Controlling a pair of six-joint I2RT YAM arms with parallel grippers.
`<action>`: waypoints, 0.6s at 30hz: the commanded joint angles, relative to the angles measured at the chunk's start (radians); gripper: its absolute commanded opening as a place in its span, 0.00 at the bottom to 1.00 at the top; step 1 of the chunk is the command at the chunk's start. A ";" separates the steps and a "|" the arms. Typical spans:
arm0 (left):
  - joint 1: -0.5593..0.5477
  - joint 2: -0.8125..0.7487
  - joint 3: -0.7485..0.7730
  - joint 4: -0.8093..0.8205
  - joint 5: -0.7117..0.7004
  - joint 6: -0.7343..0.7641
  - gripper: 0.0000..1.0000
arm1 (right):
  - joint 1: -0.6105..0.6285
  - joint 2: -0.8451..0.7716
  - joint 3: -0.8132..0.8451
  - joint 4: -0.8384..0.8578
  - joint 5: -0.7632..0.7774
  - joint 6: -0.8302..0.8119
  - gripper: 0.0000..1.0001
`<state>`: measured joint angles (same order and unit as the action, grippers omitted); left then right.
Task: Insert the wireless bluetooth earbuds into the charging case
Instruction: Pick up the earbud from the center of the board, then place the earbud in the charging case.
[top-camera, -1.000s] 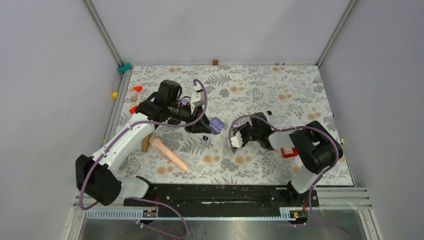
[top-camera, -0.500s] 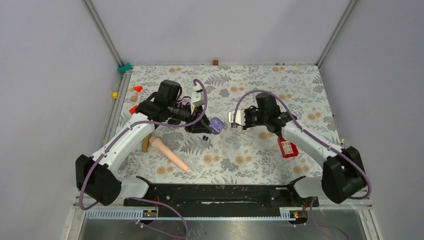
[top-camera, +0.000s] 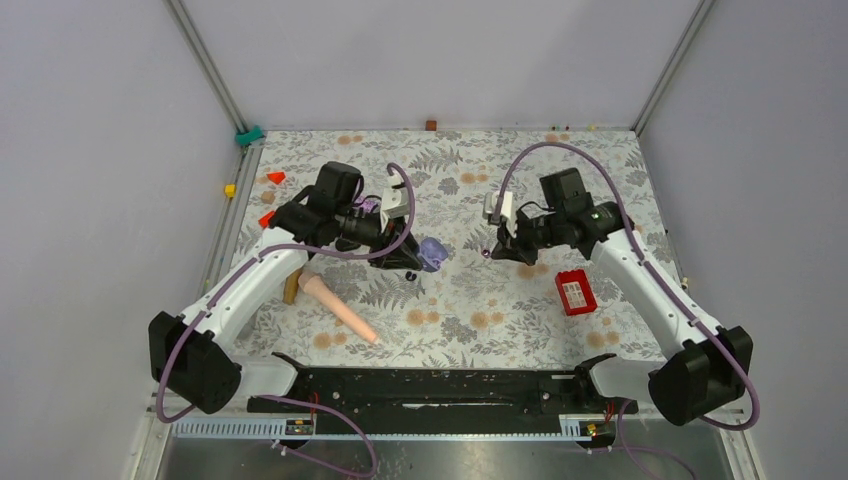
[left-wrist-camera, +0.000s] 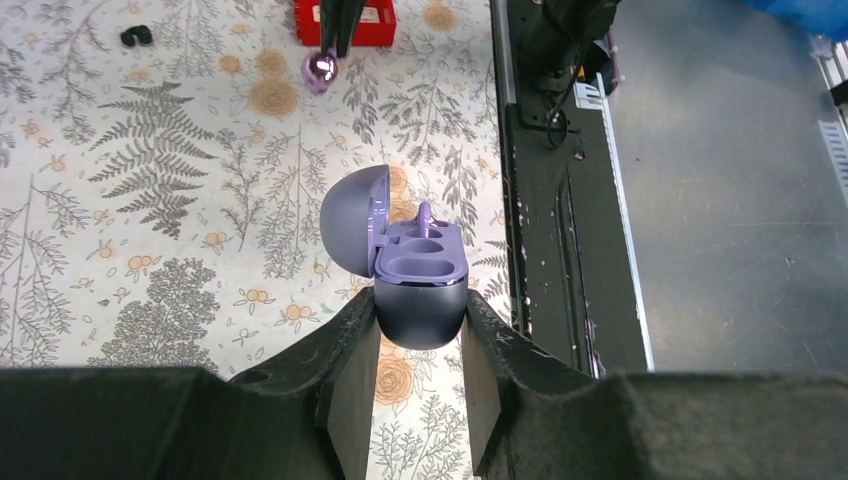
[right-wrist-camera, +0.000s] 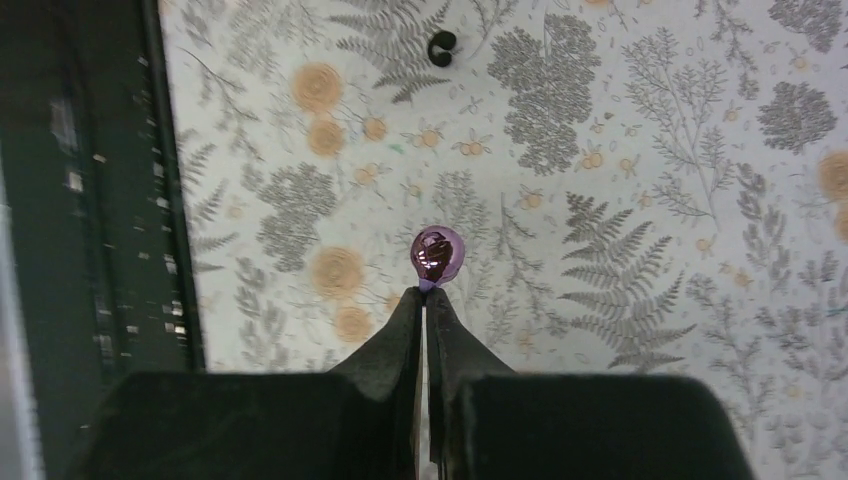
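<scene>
My left gripper (left-wrist-camera: 420, 312) is shut on the base of the purple charging case (left-wrist-camera: 420, 290), whose lid stands open to the back. A small purple piece (left-wrist-camera: 425, 214) stands in its far socket; the near socket is bare. The case also shows in the top view (top-camera: 432, 250). My right gripper (right-wrist-camera: 424, 296) is shut on the stem of a glossy purple earbud (right-wrist-camera: 438, 252) and holds it above the mat, right of the case (top-camera: 487, 254). The earbud also shows in the left wrist view (left-wrist-camera: 320, 70). Two black earbuds (top-camera: 409, 274) lie on the mat just in front of the case.
A red box (top-camera: 574, 292) lies left of the right forearm. A pink microphone (top-camera: 340, 310) lies front left. Small red blocks (top-camera: 275, 177) and a yellow one (top-camera: 230, 190) sit at the left edge. A black rail (top-camera: 440, 390) runs along the near edge.
My right arm has risen from the mat, turned and now holds the purple earbud right of the case. The left arm and case have barely moved.
</scene>
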<state>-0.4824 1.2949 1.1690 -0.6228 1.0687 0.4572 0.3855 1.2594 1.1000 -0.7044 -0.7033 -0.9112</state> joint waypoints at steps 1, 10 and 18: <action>-0.033 -0.019 0.026 -0.030 0.003 0.071 0.03 | -0.024 -0.010 0.126 -0.196 -0.166 0.218 0.01; -0.107 0.032 0.053 -0.081 -0.023 0.114 0.04 | -0.031 0.071 0.338 -0.367 -0.351 0.439 0.00; -0.148 0.069 0.087 -0.132 -0.030 0.146 0.04 | -0.031 0.116 0.405 -0.465 -0.489 0.478 0.00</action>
<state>-0.6128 1.3579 1.1934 -0.7418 1.0367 0.5610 0.3588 1.3602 1.4639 -1.0832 -1.0710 -0.4797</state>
